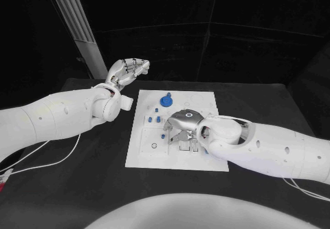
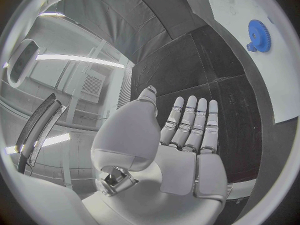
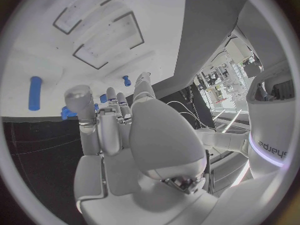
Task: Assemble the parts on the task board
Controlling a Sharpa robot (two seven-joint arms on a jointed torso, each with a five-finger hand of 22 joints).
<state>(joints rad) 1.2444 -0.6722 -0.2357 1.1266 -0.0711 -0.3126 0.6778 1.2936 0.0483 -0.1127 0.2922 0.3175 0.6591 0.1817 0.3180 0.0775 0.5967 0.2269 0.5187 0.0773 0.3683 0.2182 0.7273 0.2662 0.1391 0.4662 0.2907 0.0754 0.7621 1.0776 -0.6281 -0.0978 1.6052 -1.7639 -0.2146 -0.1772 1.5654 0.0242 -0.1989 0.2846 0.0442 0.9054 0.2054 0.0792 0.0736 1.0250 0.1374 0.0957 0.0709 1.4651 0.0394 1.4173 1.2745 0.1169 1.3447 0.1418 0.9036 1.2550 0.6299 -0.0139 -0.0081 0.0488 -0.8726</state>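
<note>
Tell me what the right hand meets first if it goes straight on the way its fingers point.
Probably the task board itself: the right hand hovers over it, fingers angled down near the small blue parts. Depth is unclear.

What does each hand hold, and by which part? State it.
Nothing. The left hand is raised with its fingers straight; the right hand hovers open over the task board.

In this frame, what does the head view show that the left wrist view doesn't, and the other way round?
Head view alone: the right hand low over the middle of the task board, small blue parts beside it, and black outlined slots near the board's front. Left wrist view alone: the left hand's palm side, fingers straight and close together, holding nothing. Both: the left hand raised off the board past its far left corner, the blue gear, the white board and the black table.
</note>
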